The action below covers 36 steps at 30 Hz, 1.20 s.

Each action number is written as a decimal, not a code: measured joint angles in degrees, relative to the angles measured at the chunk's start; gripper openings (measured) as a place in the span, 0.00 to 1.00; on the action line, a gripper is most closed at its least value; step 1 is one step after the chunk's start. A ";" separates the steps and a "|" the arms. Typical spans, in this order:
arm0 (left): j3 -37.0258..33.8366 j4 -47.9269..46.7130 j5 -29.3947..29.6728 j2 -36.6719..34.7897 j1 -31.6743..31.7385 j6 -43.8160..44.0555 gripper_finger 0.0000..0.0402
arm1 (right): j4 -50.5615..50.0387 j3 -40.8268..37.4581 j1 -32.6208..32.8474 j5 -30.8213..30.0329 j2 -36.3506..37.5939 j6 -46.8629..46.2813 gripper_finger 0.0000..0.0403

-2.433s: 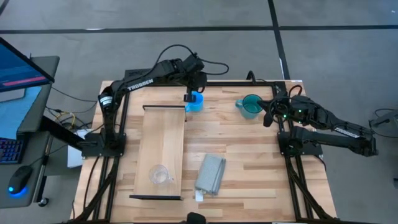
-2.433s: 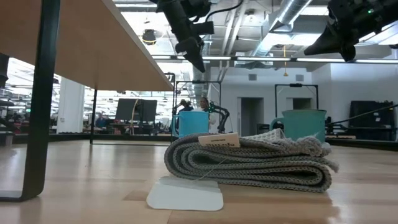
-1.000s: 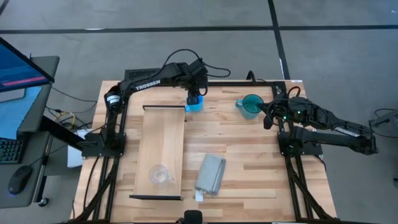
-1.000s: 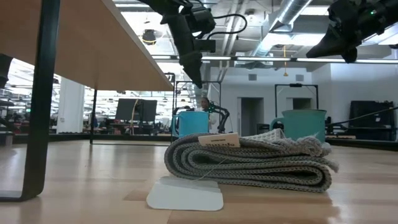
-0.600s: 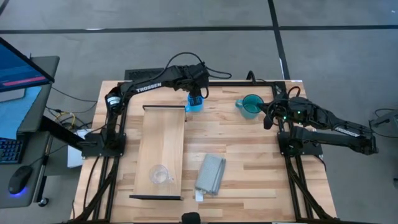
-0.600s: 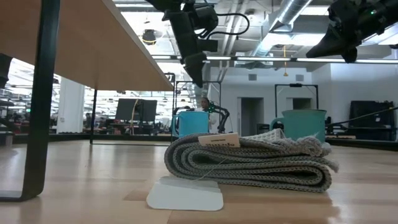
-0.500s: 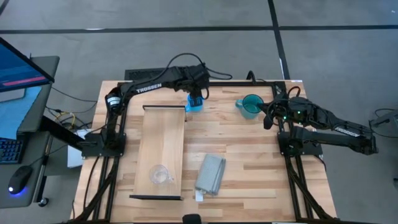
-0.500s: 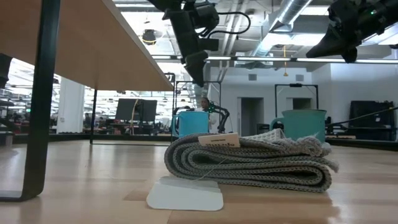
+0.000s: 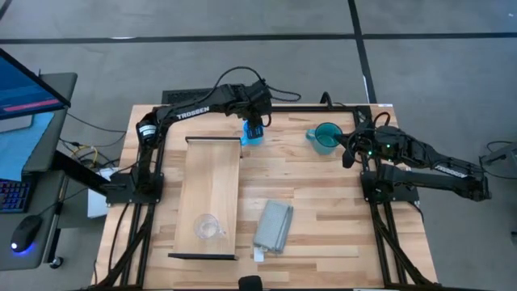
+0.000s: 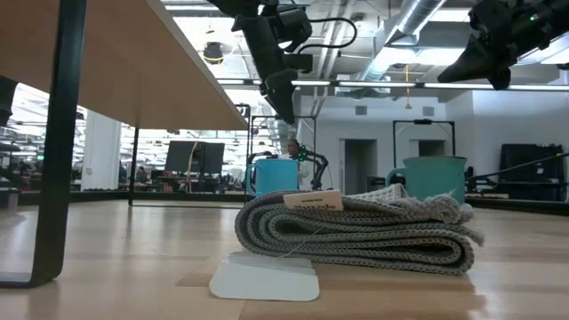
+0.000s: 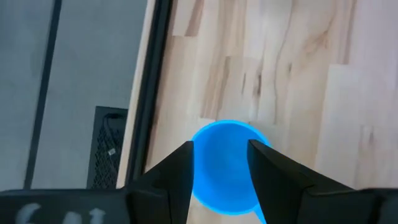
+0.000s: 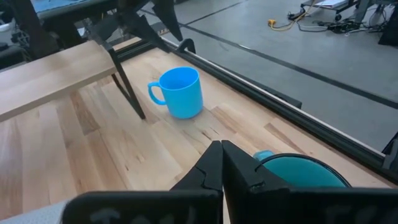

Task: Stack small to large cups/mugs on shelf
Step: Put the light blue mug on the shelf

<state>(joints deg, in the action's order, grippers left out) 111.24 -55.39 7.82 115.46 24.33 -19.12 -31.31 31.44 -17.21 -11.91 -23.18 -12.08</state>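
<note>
The blue mug stands upright on the tabletop just past the shelf's far end, with its handle toward the shelf. My left gripper hangs open above it, slanting down, a finger over each side of the rim and clear of it. The teal mug stands upright at the far right. The clear cup stands on the near end of the shelf. My right gripper is shut, raised beside the teal mug.
A folded grey cloth with a white tag lies on the table right of the shelf's near end. The shelf is raised on dark legs. Bare wood lies between the two mugs and in the table's middle.
My left gripper has rolled a little about its own pointing line while staying above the blue mug, and has opened part way. The mugs, cup and cloth have not moved.
</note>
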 joint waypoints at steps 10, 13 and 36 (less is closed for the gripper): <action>0.10 2.50 0.50 0.96 1.42 1.33 0.35 | 0.00 0.00 0.00 0.03 0.00 0.07 0.06; 0.09 2.34 1.65 2.71 1.41 0.32 0.35 | 0.00 0.00 0.00 0.03 0.00 0.07 0.06; 0.07 -1.55 6.18 6.17 0.80 -5.89 0.35 | -1.60 0.04 1.84 0.25 0.01 0.15 0.06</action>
<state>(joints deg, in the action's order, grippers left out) 111.31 -56.95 14.00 121.63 25.13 -25.02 -32.91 31.48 -15.38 -11.66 -23.17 -11.92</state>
